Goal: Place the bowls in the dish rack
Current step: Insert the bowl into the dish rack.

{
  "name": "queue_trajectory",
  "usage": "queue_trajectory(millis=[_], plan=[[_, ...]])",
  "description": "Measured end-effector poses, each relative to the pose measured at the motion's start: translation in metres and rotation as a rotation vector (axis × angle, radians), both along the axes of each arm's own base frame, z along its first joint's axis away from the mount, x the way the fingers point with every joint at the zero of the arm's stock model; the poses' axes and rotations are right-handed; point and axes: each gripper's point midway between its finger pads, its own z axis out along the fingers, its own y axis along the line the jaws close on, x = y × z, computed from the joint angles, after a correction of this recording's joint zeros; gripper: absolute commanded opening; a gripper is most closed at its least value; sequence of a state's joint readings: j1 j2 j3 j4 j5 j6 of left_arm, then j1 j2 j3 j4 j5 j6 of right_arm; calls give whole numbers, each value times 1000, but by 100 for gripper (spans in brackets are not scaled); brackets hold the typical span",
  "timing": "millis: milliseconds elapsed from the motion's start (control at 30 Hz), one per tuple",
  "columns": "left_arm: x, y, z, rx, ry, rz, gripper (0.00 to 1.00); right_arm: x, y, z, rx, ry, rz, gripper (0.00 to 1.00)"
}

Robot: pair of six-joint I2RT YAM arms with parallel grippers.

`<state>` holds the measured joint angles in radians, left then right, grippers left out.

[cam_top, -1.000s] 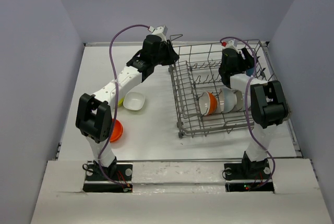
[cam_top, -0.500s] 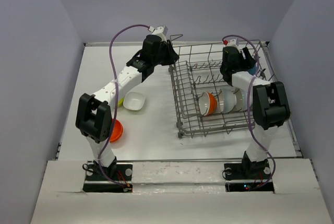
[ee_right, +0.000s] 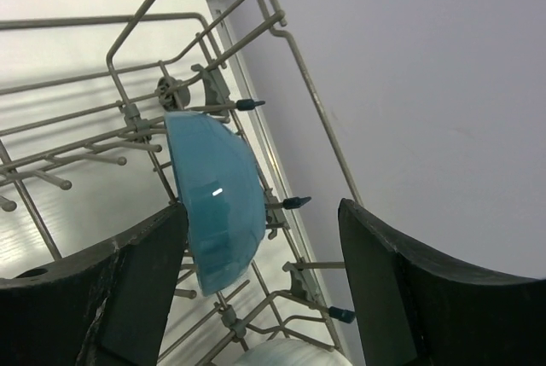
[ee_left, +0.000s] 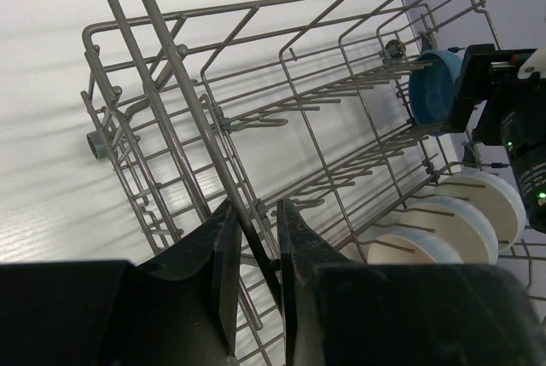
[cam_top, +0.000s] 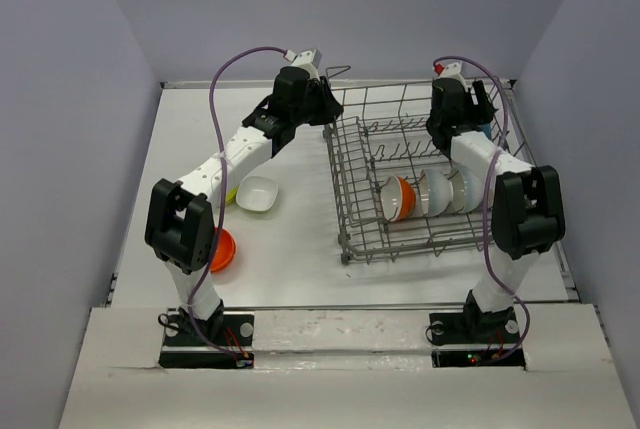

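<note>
Bright, even light — sharp views, soft shadows, near edges of wrist views blurred.

dish rack [cam_top: 415, 149]: grey metal wire; blue bowl [ee_right: 217, 200]: glossy; table [cam_top: 290, 239]: matt white

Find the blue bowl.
Right wrist view: the blue bowl stands on edge in the far right corner of the dish rack, ahead of the open right gripper.

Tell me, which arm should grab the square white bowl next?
Probably left: the bowl lies beside it, though the left claw grips the rack. The right claw is open but across the rack.
</note>
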<state>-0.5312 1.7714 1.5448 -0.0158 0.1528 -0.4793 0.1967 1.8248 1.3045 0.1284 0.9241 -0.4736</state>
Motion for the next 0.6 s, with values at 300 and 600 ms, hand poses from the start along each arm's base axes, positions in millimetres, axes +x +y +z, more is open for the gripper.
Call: queue_trajectory(millis=[300,600], plan=[[-1,-1,0,2,0,1,12,-6,5,52,87,-115,20,77],[0,-1,3,47,-44,-19,59,-19,17,116,232,-244,74,80]])
